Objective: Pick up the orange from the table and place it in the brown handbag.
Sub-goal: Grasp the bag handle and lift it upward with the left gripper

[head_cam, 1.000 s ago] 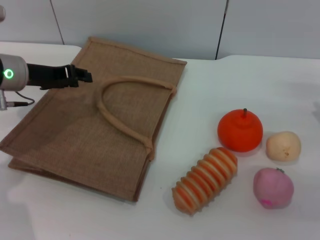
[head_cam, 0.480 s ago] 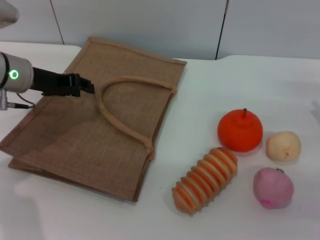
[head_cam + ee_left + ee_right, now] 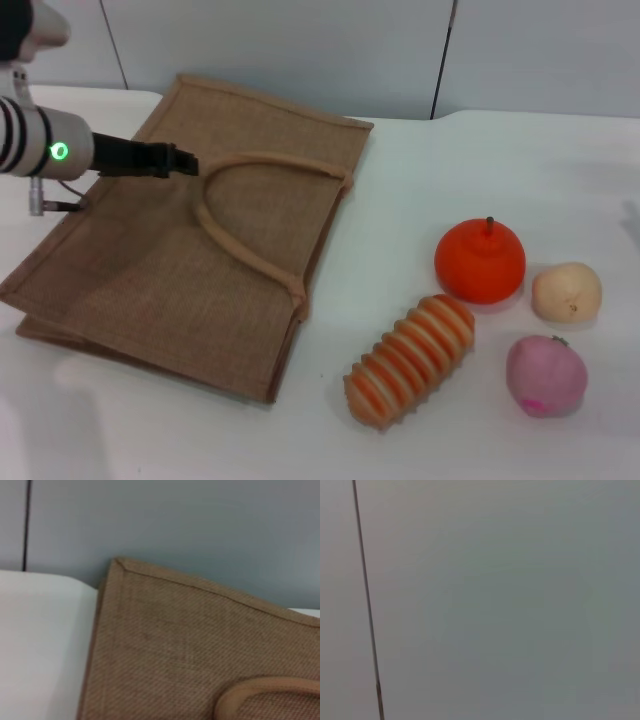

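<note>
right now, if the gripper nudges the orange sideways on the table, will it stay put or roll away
The orange looks round and smooth, so a side push would probably roll it on the flat white table. The peach-coloured fruit beside it might stop a roll that way. Its small stem points up, so it likely sits on a slightly flattened base and may wobble first.

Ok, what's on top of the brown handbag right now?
Only its own rope handle lies on the brown handbag; the left pincer is above it beside the handle. The inside is hidden: the bag lies flat.
</note>
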Available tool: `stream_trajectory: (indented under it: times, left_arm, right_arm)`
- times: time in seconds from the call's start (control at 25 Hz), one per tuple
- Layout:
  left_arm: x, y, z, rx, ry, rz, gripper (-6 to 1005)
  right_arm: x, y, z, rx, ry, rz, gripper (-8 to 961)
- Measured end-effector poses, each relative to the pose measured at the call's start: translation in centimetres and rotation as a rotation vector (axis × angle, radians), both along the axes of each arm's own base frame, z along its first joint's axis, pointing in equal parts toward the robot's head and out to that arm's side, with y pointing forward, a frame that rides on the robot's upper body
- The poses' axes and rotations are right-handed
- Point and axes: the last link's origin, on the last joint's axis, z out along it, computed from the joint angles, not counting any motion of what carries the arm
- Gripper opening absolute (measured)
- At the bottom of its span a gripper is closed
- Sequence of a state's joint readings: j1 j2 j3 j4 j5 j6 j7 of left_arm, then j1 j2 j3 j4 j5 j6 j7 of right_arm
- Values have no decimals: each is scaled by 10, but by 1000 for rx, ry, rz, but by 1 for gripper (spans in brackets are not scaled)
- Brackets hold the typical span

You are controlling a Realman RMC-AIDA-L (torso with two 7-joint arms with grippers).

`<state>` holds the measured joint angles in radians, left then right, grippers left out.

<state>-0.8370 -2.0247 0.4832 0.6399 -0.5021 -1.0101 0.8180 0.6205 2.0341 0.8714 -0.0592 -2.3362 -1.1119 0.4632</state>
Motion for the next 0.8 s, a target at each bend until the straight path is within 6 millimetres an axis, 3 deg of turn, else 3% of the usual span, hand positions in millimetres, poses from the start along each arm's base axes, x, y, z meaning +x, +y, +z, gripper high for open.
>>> stream_trajectory:
  times: [0.24,0.8]
  left_arm:
    - [5,2,-16,-21,1,-43,454]
    - [1,-3,-22,-48,-16,-19,442]
  right_arm:
    - [-1,1,0,0,2,4,865]
    - [-2,1,0,1,3,4,865]
